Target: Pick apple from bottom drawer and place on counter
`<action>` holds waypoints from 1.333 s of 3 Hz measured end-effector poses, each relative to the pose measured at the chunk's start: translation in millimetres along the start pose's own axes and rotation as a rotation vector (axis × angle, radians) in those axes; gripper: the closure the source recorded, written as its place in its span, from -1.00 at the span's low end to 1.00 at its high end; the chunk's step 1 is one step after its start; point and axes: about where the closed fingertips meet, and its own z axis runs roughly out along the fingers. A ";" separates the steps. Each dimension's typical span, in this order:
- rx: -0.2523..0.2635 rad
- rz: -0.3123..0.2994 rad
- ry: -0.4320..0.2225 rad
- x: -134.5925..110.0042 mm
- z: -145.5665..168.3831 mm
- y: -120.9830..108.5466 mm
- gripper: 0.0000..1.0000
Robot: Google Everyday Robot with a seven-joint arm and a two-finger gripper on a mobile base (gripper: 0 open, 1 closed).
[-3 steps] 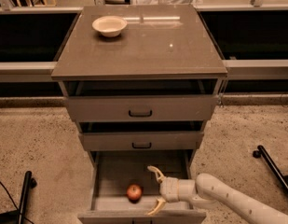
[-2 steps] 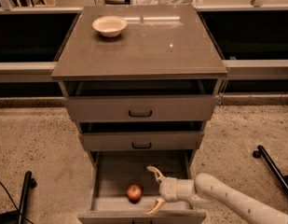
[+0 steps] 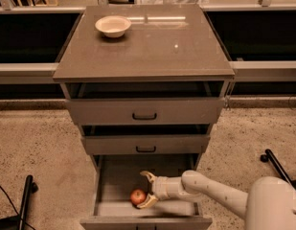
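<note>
The apple (image 3: 137,196) is small, red-orange, and lies on the floor of the open bottom drawer (image 3: 109,209), left of centre near its front. My gripper (image 3: 146,191) reaches into the drawer from the right on a white arm. Its two yellowish fingers are spread open, one above and one below the apple's right side, with the lower fingertip (image 3: 143,204) close to the apple. The counter (image 3: 152,47) is the glossy grey-brown top of the cabinet, well above.
A white bowl (image 3: 113,26) stands at the counter's back left. The two upper drawers (image 3: 144,110) are slightly pulled out and overhang the bottom drawer. A black leg (image 3: 24,200) stands at the lower left and a black base (image 3: 277,163) at the right.
My gripper has moved left inside the bottom drawer, closer to the apple. The apple has not moved.
</note>
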 end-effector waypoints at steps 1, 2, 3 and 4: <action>0.007 0.011 0.039 46.0 23.7 -18.6 -0.21; -0.041 0.049 0.057 92.3 54.3 -21.1 0.03; -0.061 0.062 0.056 96.9 58.3 -18.1 -0.40; -0.118 0.089 0.042 107.1 70.5 -6.1 -0.83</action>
